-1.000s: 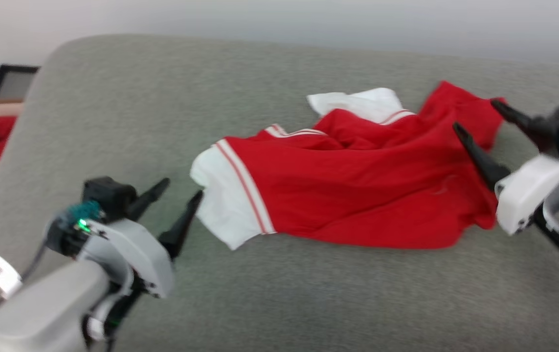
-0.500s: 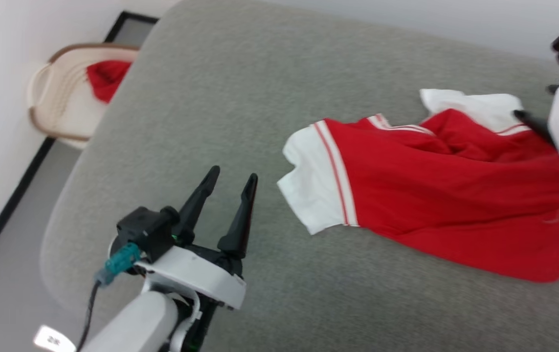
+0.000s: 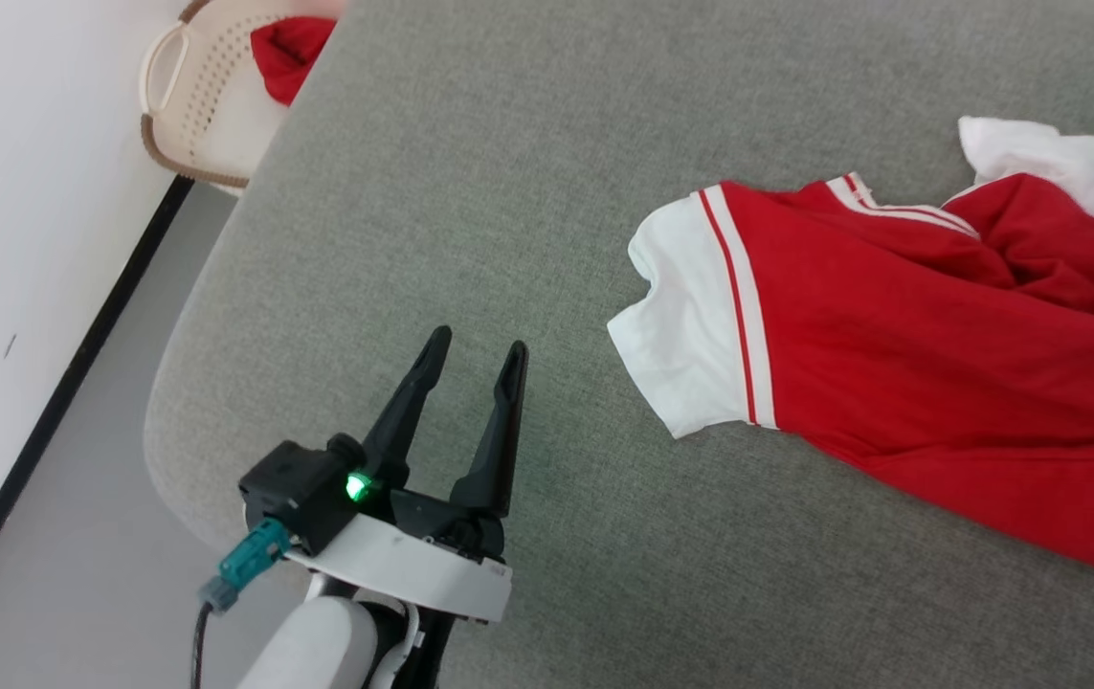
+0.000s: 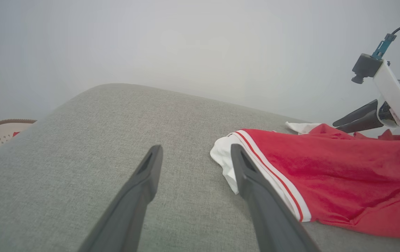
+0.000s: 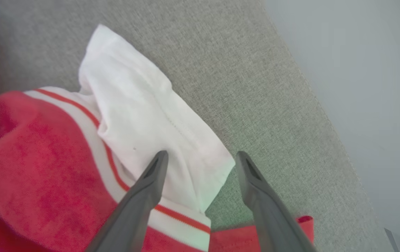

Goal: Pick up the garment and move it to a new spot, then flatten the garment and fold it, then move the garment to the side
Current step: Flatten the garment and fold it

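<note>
Red with white sleeves, the garment (image 3: 939, 383) lies rumpled on the right half of a grey woven surface (image 3: 508, 191), its body creased and bunched and running out past the right edge of the head view. Its near sleeve (image 3: 690, 335) lies flat toward the middle of the surface, with red-and-white trim (image 3: 743, 306) where it meets the red body. The far sleeve (image 5: 144, 115) lies close to the far edge of the surface, partly on the red cloth and partly on the bare grey. The right gripper (image 5: 201, 154) hangs over this far sleeve with its fingers spread and nothing between them; the sleeve's hem corner shows in the gap, and whether a fingertip touches the cloth I cannot tell. From the left wrist view the same gripper (image 4: 336, 126) points down at the far side of the garment. The left gripper (image 3: 478, 341) stands over bare surface near the rounded near-left corner, fingers spread and empty, apart from the near sleeve, with a green light (image 3: 353, 486) lit at its base. Beyond the far-left corner a pale perforated basket (image 3: 192, 96) sits on the grey floor (image 3: 78, 498) against a white wall (image 3: 11, 191), with a red cloth (image 3: 293, 48) in it.
</note>
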